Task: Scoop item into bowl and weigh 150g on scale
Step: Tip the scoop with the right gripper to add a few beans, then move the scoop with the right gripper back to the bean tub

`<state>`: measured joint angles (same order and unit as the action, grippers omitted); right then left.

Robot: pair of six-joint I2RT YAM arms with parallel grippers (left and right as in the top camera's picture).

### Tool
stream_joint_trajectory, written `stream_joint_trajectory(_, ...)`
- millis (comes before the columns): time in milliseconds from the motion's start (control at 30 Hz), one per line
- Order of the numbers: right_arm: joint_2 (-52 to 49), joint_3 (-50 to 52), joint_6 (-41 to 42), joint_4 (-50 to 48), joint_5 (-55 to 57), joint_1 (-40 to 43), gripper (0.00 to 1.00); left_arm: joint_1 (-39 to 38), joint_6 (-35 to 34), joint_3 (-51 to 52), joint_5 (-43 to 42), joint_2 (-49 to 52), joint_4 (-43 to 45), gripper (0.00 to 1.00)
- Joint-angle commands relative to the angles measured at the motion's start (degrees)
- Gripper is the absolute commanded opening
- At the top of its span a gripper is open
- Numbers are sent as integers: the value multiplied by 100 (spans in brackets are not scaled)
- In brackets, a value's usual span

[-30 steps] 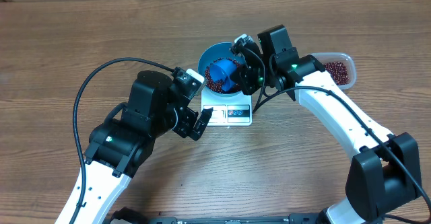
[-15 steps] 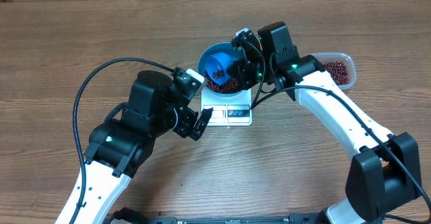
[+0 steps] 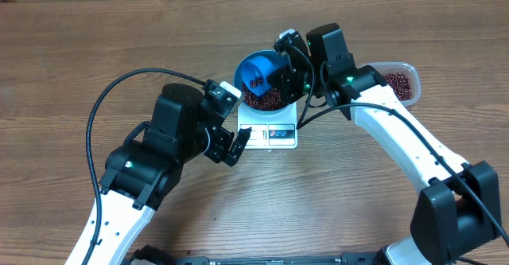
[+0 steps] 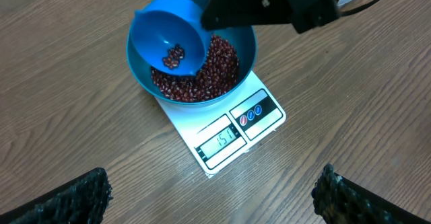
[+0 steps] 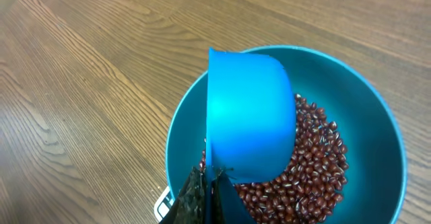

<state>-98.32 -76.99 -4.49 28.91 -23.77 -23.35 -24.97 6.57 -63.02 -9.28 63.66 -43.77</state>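
- Overhead, the white scale (image 3: 269,133) lies near the middle of the wooden table (image 3: 79,42), with its display and buttons along the 6 o'clock edge.
- The blue bowl (image 4: 248,52) stands on the scale's platform, covering most of it. Only the front strip with the display shows from the left wrist view.
- Dark red-brown beans (image 4: 217,68) fill the bowl's bottom in a loose heap. They are piled more toward 4 o'clock in the left wrist view.
- The scale's display appears to read 151.
- The right gripper (image 5: 207,196) is clenched on the handle of a small blue scoop (image 4: 168,35). Its fingers pinch the handle at the 6 o'clock end of the scoop in the right wrist view.
- The scoop hangs tilted over the bowl's 10 o'clock side, seen from overhead. Its mouth is turned toward the left wrist camera, and a few beans lie inside it.
- I cannot tell whether the scoop touches the bowl's rim.
- The left gripper (image 4: 215,204) is released, its jaws spread wide and holding nothing. It hovers just beside the scale at about 8 o'clock in the overhead view, looking down on the display.
- A clear plastic tub (image 3: 404,72) with more beans in it sits at 3 o'clock from the bowl, apart from the scale and partly behind the right arm.
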Motion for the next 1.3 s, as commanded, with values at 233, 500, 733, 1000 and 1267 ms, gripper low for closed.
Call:
stream_joint_trajectory(233,310,0,22,-59,35,-4,4,24,111,24,-83,11,4,100)
stream_joint_trajectory(500,389,0,17,-59,122,-2,4,24,111,24,-83,11,7,100)
stream_joint_trajectory(733,494,0,20,-52,162,111,4,24,111,24,-85,11,4,99)
stream_joint_trajectory(1000,686,0,22,-22,164,352,4,24,111,24,-85,11,4,100)
stream_joint_trajectory(1267,874,0,22,120,164,785,4,24,111,24,-83,11,4,100)
